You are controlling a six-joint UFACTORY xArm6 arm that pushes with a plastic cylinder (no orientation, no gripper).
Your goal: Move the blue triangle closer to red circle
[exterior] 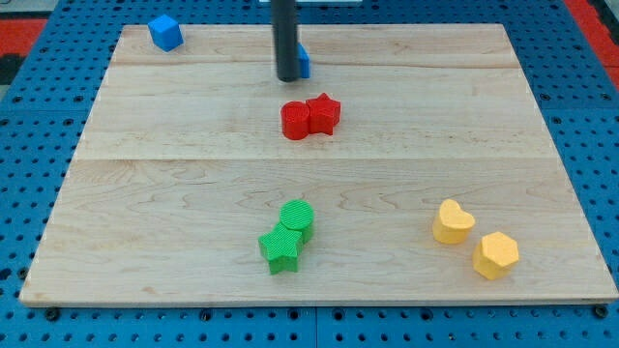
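The single camera view looks down on a pale wooden board (193, 116) lying on a blue pegged surface. There is no claw to report on: the arm ends in a dark rod, and my tip (287, 78) rests on the board near the view's top, just left of centre.

The blue triangle (303, 61) is mostly hidden behind the rod; only a sliver shows at the rod's right side, touching it or very nearly so. Its shape cannot be confirmed from that sliver. The tip appears to sit on the triangle's left and slightly below, which I judge a poor side for the job, since the red circle (295, 120) lies lower in the view, almost directly beneath the tip. Pushing downward would call for the tip to get above the triangle first.

The red circle touches a red star (324, 113) on its right. Between the triangle and this red pair the board is bare, so the path is open.

A blue cube (165, 32) sits near the top left corner, well apart. A green circle (297, 216) and green star (280, 249) touch near the bottom centre. A yellow heart (452, 221) and yellow hexagon (496, 255) sit toward the bottom right, near the edge.
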